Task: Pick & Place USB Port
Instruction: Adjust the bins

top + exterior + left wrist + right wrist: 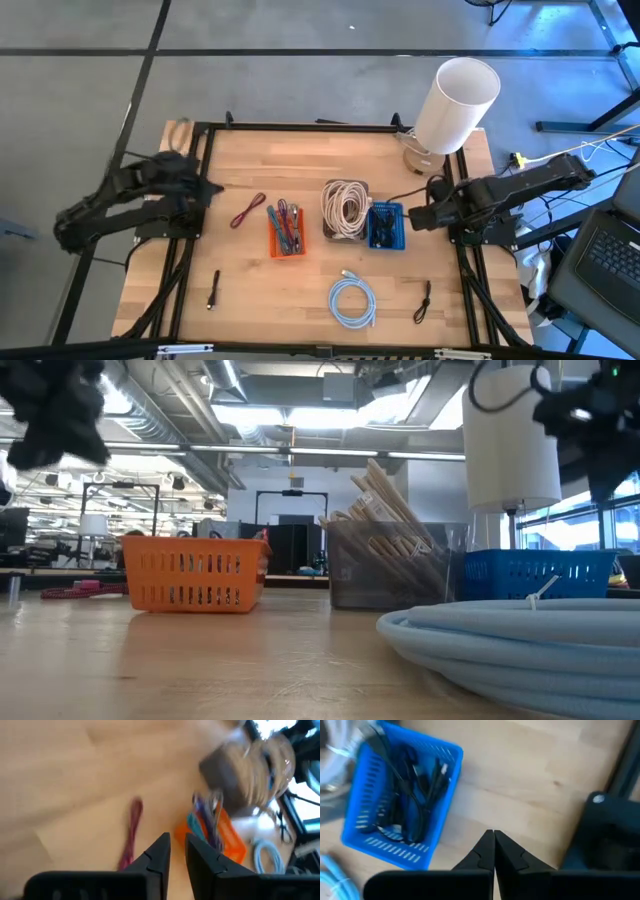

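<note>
Three bins stand mid-table: an orange basket [286, 231] of coloured cables, a clear bin [345, 210] of beige cord, and a blue basket [386, 226] holding black cables [405, 795]. Loose on the wood lie a red cable [247, 210], a small black plug piece [213, 292], a light blue coil [352, 302] and a short black cable [424, 300]. My left gripper [177, 845] hovers over the table's left side beside the red cable [132, 825], its fingers a narrow gap apart and empty. My right gripper [493, 835] is shut and empty, just right of the blue basket.
A tall white cylinder [455, 105] on a wooden base stands at the far right corner, behind my right arm. A black metal frame [300, 127] borders the table. The small black plug piece lies at the near left and the light blue coil between the bins and the near edge.
</note>
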You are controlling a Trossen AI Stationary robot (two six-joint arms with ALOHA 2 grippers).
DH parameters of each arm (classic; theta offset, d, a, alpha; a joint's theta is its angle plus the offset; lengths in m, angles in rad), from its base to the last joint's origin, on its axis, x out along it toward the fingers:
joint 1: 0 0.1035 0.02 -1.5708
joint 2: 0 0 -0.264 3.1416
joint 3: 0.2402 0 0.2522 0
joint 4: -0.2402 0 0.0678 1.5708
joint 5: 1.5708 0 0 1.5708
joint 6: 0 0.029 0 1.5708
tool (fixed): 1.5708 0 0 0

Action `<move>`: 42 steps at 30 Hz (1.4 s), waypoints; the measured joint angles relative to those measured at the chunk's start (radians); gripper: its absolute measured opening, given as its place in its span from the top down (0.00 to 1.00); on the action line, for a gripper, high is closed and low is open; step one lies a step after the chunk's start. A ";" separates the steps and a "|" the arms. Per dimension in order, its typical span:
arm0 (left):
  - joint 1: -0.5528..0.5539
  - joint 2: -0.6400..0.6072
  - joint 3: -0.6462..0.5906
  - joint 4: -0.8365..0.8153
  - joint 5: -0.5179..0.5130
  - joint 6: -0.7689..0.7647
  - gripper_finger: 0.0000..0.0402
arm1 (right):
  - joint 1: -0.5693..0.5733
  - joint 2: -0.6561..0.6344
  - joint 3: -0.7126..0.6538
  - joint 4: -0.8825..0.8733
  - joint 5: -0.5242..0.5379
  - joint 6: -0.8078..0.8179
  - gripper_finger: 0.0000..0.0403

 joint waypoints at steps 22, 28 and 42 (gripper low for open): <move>-0.110 0.218 -0.264 0.186 0.098 -0.101 0.99 | -0.093 0.014 -0.397 0.571 -0.026 -0.027 1.00; -0.144 0.297 -0.264 0.302 0.095 -0.102 0.99 | -0.152 0.061 -0.397 0.672 -0.034 -0.127 1.00; -0.152 0.429 -0.264 0.427 0.105 -0.068 0.99 | -0.198 0.258 -0.335 0.854 -0.070 -0.237 1.00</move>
